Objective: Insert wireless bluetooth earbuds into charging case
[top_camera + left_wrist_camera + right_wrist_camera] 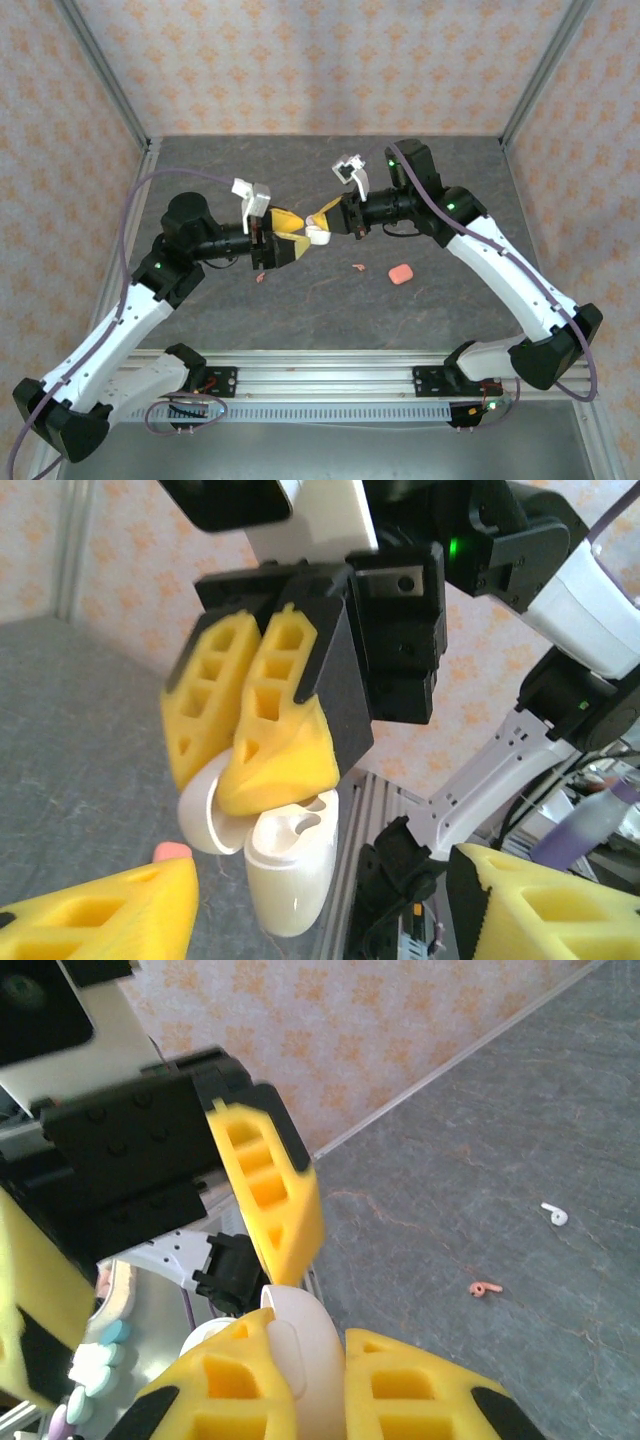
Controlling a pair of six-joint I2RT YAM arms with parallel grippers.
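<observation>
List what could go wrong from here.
1. The right gripper pinches the open white charging case near its lid, in mid-air; a nudge from the open left gripper might twist it loose.
2. The white earbud and pink earbud lie on the table, tiny for that gripper to pinch; easily fumbled.

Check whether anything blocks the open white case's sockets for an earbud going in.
Partly. In the left wrist view, the jaws of the right gripper, shut on the case, overhang its top rim. One socket shows clear beside them. The lid is swung aside.
</observation>
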